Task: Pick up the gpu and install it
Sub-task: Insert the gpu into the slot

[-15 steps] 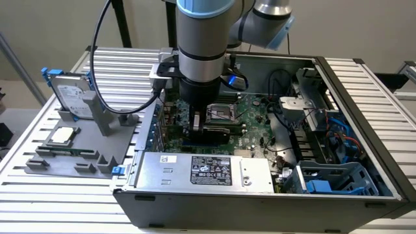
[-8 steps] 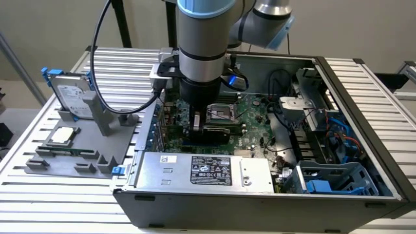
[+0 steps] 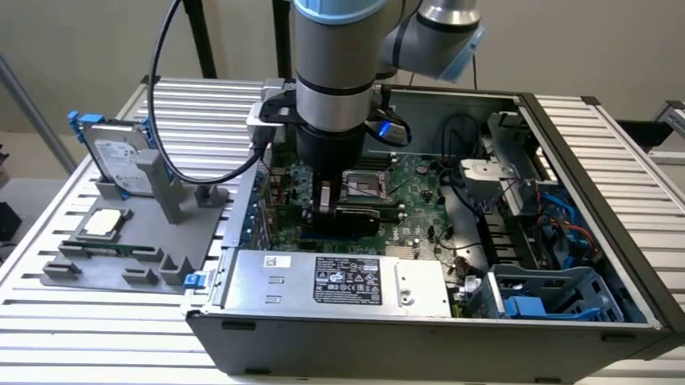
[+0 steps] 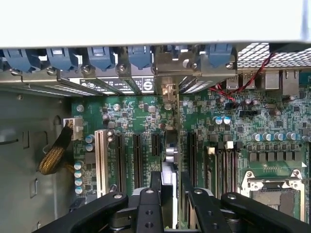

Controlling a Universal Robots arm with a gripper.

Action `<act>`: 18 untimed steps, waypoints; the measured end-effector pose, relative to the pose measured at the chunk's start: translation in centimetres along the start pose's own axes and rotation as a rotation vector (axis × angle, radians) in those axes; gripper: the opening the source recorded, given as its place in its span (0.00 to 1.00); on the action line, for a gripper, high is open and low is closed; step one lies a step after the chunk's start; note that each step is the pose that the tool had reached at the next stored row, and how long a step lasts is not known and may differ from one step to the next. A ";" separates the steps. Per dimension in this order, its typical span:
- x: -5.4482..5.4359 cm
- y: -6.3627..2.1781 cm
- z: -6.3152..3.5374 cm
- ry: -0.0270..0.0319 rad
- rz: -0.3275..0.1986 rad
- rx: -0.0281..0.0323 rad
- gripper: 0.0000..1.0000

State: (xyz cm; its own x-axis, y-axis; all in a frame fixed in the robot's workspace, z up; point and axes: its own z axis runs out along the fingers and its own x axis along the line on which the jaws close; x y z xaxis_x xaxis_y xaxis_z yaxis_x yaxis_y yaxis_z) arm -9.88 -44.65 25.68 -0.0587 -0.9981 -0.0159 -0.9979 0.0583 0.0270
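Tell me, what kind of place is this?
Probably a workshop or lab for testing computer assembly. An open computer case sits on a slatted metal table, a robot arm reaches in over the green motherboard, and a grey tray holds spare parts.

Soft, even room light fills the exterior view, with mild sheen on the slatted tabletop (image 3: 86, 321) and deeper shade inside the open computer case (image 3: 599, 265). In the wrist view a washed-out white band of glare runs along the case wall (image 4: 155, 22), while the motherboard (image 4: 233, 126) is evenly lit and the nearest dark arms look slightly soft.
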 end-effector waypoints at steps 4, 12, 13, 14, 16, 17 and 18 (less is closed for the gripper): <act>0.0 -0.04 0.00 0.0002 0.000 0.0000 0.00; 0.0 -0.07 0.06 -0.0001 0.000 0.0001 0.00; 0.0 -0.07 0.06 0.0000 0.000 0.0001 0.00; -0.1 -0.07 0.06 0.0000 0.000 0.0001 0.00; -0.1 -0.07 0.08 0.0002 0.000 0.0000 0.00; -0.1 -0.07 0.11 0.0001 0.000 0.0001 0.00; -0.1 -0.07 0.13 0.0001 0.000 0.0001 0.00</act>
State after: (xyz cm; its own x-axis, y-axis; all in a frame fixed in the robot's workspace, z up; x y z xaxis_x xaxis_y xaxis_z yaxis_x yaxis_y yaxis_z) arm -9.81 -44.51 25.55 -0.0586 -0.9982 -0.0158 -0.9979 0.0582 0.0269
